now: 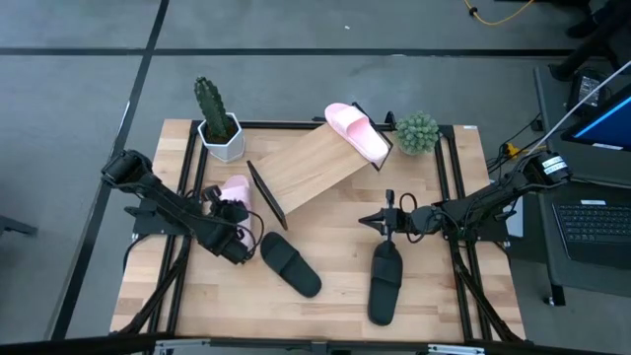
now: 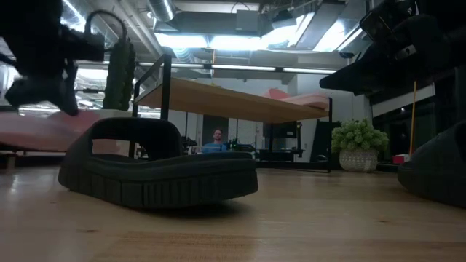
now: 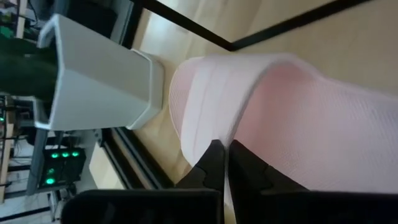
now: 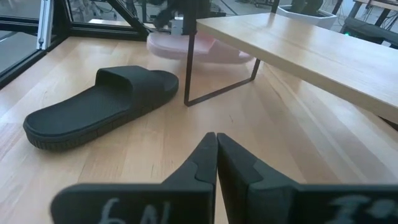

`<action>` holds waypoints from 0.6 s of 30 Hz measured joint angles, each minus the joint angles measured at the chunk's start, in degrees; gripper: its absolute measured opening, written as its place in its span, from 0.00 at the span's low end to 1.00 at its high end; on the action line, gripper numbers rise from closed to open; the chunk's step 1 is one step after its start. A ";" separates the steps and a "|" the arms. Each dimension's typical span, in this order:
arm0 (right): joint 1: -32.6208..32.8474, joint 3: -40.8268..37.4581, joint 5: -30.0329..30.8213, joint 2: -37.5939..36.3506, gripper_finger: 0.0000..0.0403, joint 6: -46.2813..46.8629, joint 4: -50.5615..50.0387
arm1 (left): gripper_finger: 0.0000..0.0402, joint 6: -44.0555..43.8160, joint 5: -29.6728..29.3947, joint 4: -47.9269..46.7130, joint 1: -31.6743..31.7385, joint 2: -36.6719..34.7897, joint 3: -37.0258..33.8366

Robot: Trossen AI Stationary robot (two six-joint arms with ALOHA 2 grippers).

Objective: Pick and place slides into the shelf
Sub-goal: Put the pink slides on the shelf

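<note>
One pale pink slide [image 1: 357, 133] lies on the slanted wooden shelf [image 1: 308, 170], near its right end. The second pink slide [image 1: 236, 189] is at the shelf's left end, by my left gripper [image 1: 229, 209], which is shut on it; it fills the left wrist view [image 3: 298, 118]. Two black slides rest sole-down on the table: one [image 1: 291, 264] near the middle, also seen in the low view [image 2: 156, 167], and one [image 1: 385, 281] to the right. My right gripper [image 1: 380, 222] is shut and hovers just beyond the right black slide's far end. My left gripper is shut on the pink slide at the edge of its wide strap [image 3: 214, 134], the two fingers [image 3: 245, 163] close together. The fingers themselves cover the exact place of contact. Whether the slide is lifted clear of the table I cannot tell.
A cactus in a white pot [image 1: 219, 128] stands at the far left corner, close to the held slide. A round green plant [image 1: 417, 133] sits at the far right by the shelf's end. The shelf's black wire leg [image 4: 186, 74] stands between the grippers. Bare tabletop lies along the near edge.
</note>
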 joint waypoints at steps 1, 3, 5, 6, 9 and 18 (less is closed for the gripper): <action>-0.01 0.00 -0.01 0.00 0.04 -0.02 0.00 | 0.00 -1.13 0.12 -1.43 -0.44 0.00 1.03; 0.01 0.00 -0.01 0.00 0.04 -0.04 0.00 | 0.00 -3.41 0.86 -4.32 -1.42 0.00 3.01; -0.01 0.00 -0.02 0.00 0.04 -0.04 0.00 | 0.00 -5.31 2.43 -6.57 -2.53 0.00 4.87; 0.00 0.00 0.00 0.00 0.04 -0.04 0.00 | 0.00 -6.12 3.38 -7.62 -3.16 0.00 5.84; -0.01 0.00 -0.01 0.00 0.04 -0.22 0.00 | 0.00 -8.96 5.53 -10.78 -5.13 0.00 8.66; 0.00 0.00 -0.02 0.00 0.04 -0.22 -0.02 | 0.00 -12.66 2.79 -11.25 -9.71 0.02 14.92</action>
